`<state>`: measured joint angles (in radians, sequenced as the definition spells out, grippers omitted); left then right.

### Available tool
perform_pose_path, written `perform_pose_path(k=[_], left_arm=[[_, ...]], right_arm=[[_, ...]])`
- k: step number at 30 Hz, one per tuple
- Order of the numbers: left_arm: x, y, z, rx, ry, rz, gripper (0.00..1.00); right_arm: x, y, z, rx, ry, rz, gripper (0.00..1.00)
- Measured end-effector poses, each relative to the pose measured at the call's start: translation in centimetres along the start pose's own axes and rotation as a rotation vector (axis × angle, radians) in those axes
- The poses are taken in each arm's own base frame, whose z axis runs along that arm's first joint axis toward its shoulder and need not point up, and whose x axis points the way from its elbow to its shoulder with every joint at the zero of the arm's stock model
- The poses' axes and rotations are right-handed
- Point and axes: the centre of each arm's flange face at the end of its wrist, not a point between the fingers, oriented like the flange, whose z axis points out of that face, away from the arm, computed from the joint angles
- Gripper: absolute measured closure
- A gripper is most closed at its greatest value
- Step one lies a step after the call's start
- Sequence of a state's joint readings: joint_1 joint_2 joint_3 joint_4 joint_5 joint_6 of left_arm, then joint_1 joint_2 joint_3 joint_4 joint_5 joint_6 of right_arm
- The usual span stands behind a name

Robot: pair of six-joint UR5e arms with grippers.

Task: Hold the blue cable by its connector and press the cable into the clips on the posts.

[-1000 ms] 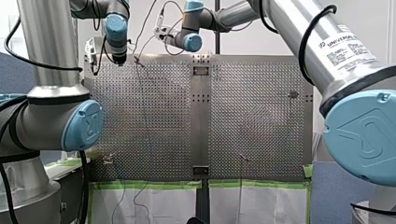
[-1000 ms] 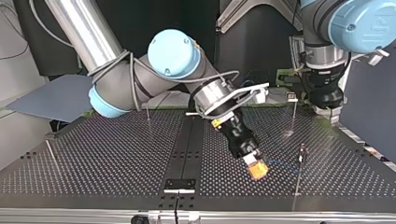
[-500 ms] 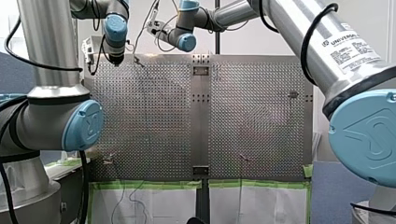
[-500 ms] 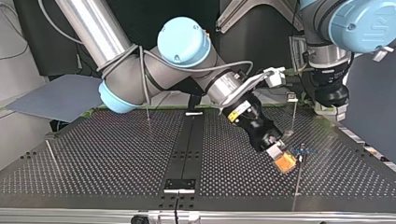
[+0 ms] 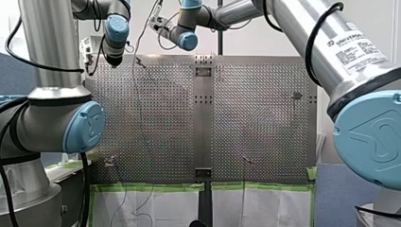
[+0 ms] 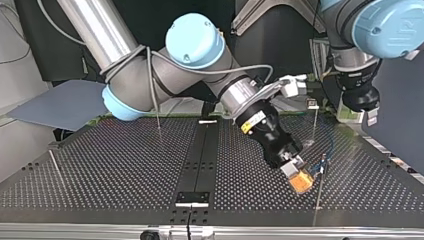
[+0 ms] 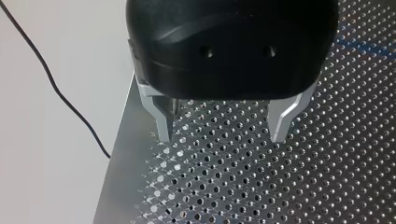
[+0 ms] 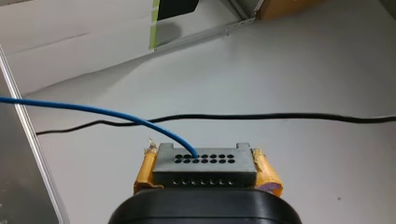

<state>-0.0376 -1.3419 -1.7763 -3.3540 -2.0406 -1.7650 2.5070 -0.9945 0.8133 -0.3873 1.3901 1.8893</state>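
Note:
In the right wrist view my right gripper [image 8: 206,169] has its yellow pads [image 8: 145,170] shut on a grey connector block [image 8: 205,158]. The blue cable [image 8: 93,111] leaves the block's face and runs off to one side. In the top view that gripper [image 6: 301,181] sits low over the table, right beside a thin post [image 6: 318,192] whose clip [image 6: 324,161] has the blue cable [image 6: 331,144] arcing up from it. My left gripper [image 6: 361,102] hangs above the table's far corner at the top view's right. Its metal fingers [image 7: 163,122] stand open over bare perforated plate, nothing between them [image 7: 222,137].
Other thin posts stand on the perforated table [image 6: 125,170]: one with a clip [image 6: 312,104] near my left gripper, one at the back [image 6: 158,119], one at the top view's left [image 6: 56,167]. A black centre strip [image 6: 200,155] divides the plate. A black cable [image 8: 280,115] lies off the table.
My right gripper has swung with the connector from mid-table toward the top view's right, up to the clipped post. The blue cable now arcs from that clip. My left gripper has risen slightly.

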Motion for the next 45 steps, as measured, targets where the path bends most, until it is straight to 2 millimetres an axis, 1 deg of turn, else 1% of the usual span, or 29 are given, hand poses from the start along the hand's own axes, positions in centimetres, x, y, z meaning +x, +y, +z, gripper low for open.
perform_pose_path(k=[9, 14, 19, 26, 30, 32, 35, 41, 45], left_arm=[[0.5, -1.2, -0.1, 0.073, 0.015, -0.003, 0.0], [0.8, -2.1, -0.5, 0.13, 0.024, -0.008, 0.0], [1.1, -2.9, -1.0, 0.179, 0.037, -0.02, 0.0], [2.6, -3.8, -1.4, 0.251, 0.061, -0.062, 0.0], [3.1, -4.4, -1.7, 0.292, 0.075, -0.088, 0.0], [3.2, -4.7, -1.8, 0.317, 0.082, -0.096, 0.0], [3.3, -5.1, -2.0, 0.344, 0.088, -0.101, 0.0], [3.4, -5.4, -2.2, 0.36, 0.091, -0.102, 0.0], [3.5, -5.4, -2.3, 0.363, 0.093, -0.104, 0.0]], right_arm=[[2.7, 1.1, -0.6, -0.096, -0.015, -0.049, 1.0], [2.8, 2.0, -1.6, -0.16, -0.051, -0.076, 1.0], [4.0, 3.8, -3.2, -0.244, -0.082, -0.074, 1.0], [6.3, 6.6, -5.4, -0.317, -0.121, -0.086, 1.0], [7.7, 8.2, -6.9, -0.354, -0.154, -0.115, 1.0], [7.6, 8.6, -7.5, -0.367, -0.177, -0.127, 1.0], [6.8, 8.8, -8.5, -0.383, -0.22, -0.134, 1.0], [4.7, 9.0, -10.1, -0.399, -0.279, -0.131, 1.0], [3.1, 8.5, -11.0, -0.404, -0.314, -0.132, 1.0]])
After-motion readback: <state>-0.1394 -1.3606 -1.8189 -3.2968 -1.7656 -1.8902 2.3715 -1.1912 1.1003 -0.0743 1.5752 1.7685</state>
